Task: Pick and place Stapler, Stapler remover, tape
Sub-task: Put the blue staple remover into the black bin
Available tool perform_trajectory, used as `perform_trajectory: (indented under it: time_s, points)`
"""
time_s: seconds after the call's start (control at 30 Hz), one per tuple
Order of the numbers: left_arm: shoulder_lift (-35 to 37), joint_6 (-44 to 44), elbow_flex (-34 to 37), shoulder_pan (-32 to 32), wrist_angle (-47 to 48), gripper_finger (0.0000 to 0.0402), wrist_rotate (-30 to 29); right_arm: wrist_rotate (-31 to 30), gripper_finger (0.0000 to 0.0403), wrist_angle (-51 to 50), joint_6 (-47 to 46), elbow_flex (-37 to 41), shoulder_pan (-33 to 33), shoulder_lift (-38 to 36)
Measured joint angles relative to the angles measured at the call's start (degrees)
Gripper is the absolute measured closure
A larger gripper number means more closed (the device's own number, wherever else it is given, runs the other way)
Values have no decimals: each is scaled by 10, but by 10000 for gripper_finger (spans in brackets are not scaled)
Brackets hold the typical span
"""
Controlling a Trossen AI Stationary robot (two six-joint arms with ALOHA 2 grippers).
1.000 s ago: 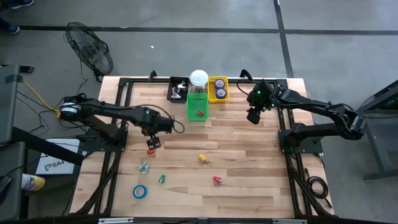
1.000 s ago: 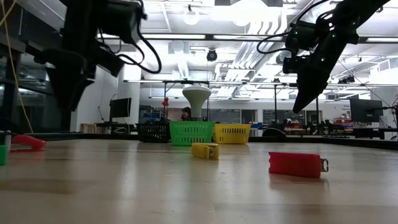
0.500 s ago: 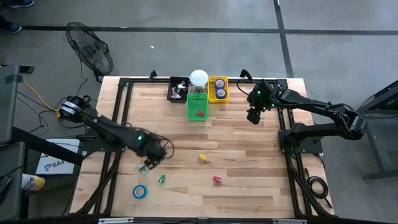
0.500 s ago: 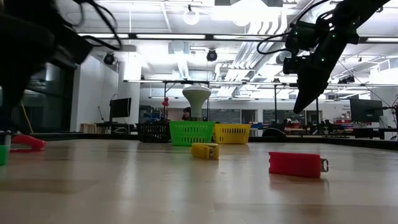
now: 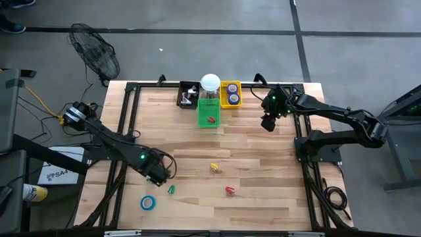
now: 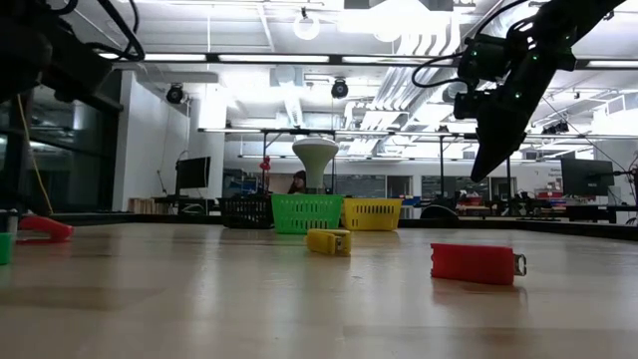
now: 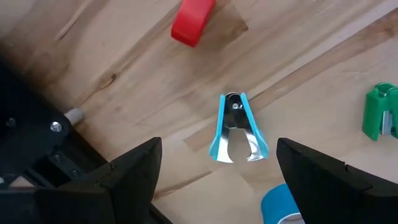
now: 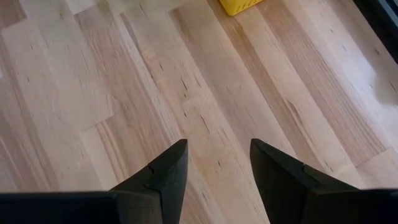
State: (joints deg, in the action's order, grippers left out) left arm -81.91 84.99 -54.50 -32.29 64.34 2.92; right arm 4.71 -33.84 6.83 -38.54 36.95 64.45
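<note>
My left gripper is open, low over the near-left part of the table, its fingers standing on either side of a blue-and-silver staple remover that lies flat on the wood, untouched. A small red stapler, a green stapler and a blue tape roll lie close by. A yellow stapler and another red stapler rest mid-table. My right gripper hangs open above bare wood, near the yellow basket.
Along the far edge stand a black basket, a green basket holding a red item, and a yellow basket holding blue tape rolls. A white light bulb stands behind the green one. A fan sits off the table's far left corner.
My left gripper has moved toward the table's near edge, from over the small red stapler to over the blue staple remover. The objects on the table have stayed where they were.
</note>
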Motion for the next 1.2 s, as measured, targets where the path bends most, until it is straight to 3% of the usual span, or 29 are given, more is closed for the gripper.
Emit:
perform_trajectory:
  time_s: [0.57,1.2]
  points:
    - [-48,16,0,9,-67,89,61,2,238,-6,0,0,-14,0]
    - [-91,-7,5,35,-62,89,99,2,238,-13,6,0,-52,0]
